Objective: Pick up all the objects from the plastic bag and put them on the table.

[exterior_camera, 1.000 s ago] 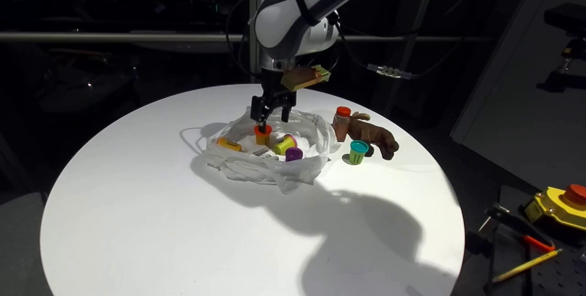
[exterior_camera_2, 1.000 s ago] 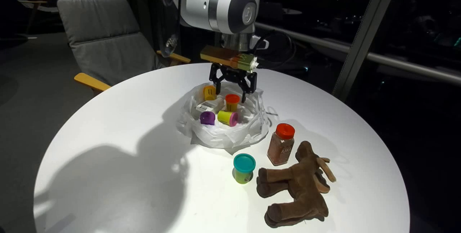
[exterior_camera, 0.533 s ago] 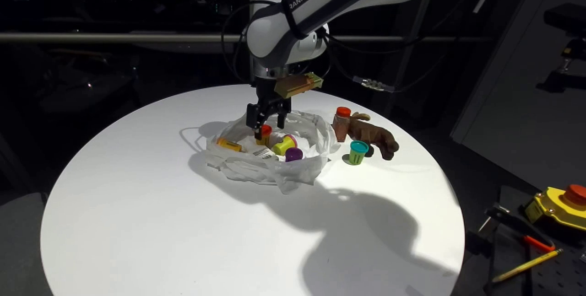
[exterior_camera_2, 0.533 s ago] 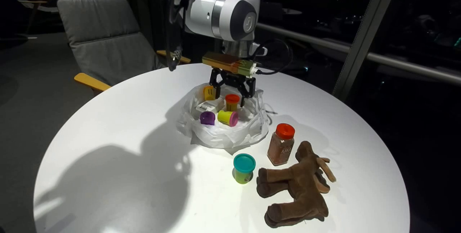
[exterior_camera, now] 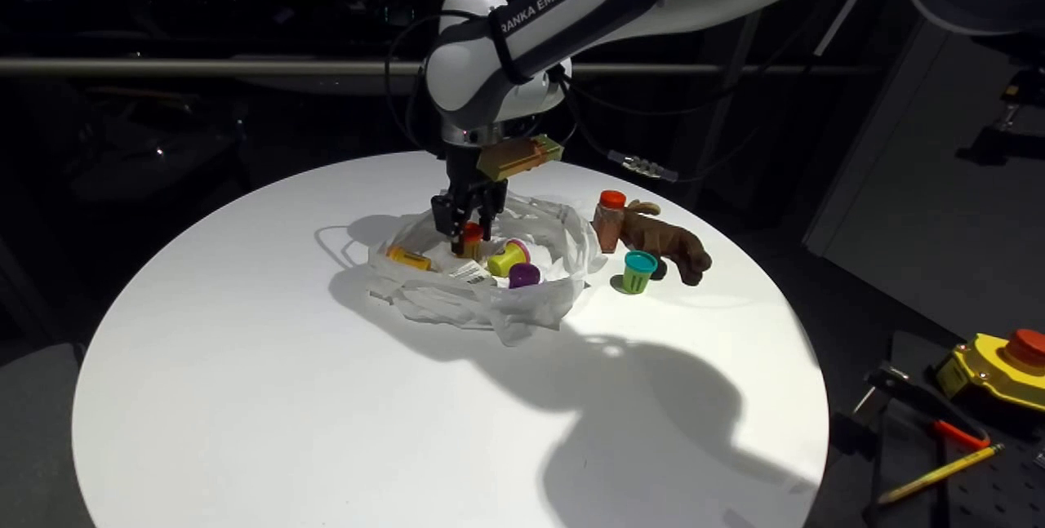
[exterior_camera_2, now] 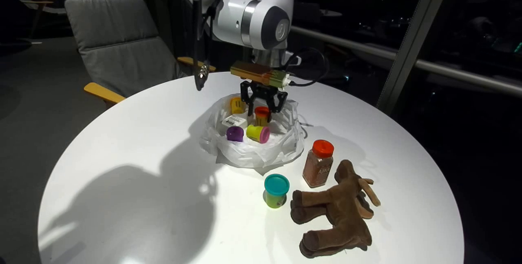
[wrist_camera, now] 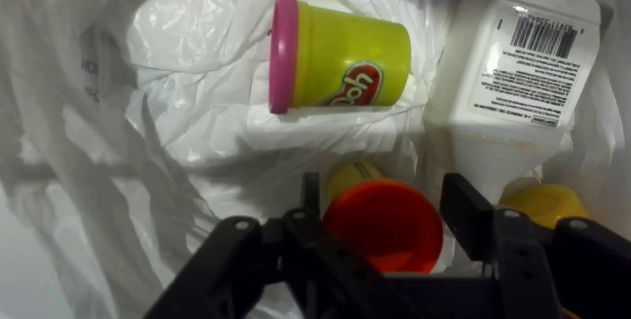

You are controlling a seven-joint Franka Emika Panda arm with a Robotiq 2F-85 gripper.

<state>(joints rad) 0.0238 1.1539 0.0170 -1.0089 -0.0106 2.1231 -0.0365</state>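
The gripper [wrist_camera: 380,193] is down in the mouth of the plastic bag [exterior_camera_2: 253,158], its fingers [wrist_camera: 466,215] standing apart on either side of the red-lidded tub [wrist_camera: 384,225]. In an exterior view a narrow gap shows between one finger and the lid; whether the other finger touches it, I cannot tell. The bag sits on the round white table [exterior_camera: 245,397], its crumpled sides spread open.

Also in the bag, the pink-lidded tub [wrist_camera: 352,57], yellow in the body, lies on its side, and the white bottle [wrist_camera: 522,72] lies near it with a barcode label showing. The purple tub [exterior_camera_2: 235,134] is close to one end of that bottle, and the orange-yellow tub [exterior_camera_2: 237,105] is near the other end.

Out on the table, the red-capped bottle [exterior_camera_2: 318,164] stands upright near the bag, the brown toy animal [exterior_camera_2: 342,211] lies just beside it, and the teal-lidded tub [exterior_camera_2: 276,192], green below, stands upright near both.

The robot arm [exterior_camera: 571,10] reaches over the bag in both exterior views. In an exterior view a grey chair [exterior_camera_2: 114,43] stands by the table
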